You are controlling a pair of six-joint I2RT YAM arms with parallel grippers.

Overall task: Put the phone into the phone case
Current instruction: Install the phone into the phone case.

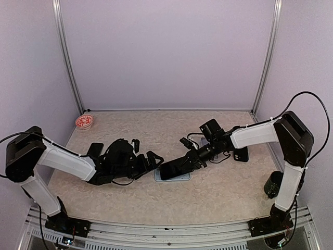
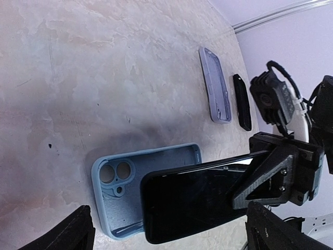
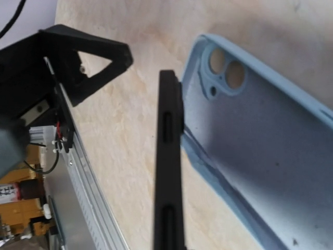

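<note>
While the right gripper (image 1: 191, 160) has the phone (image 2: 192, 200) clamped and tilted over the blue case (image 2: 156, 159), nothing's seated yet, and the left gripper (image 1: 152, 160) sits wide open

No writing, brand, number or sign can be read in any view: the small white-and-red sticker (image 3: 7, 194) beside the yellow part in the right wrist view is too blurred, and the round red-and-white dish (image 1: 84, 122) on the surface is too small.
</note>
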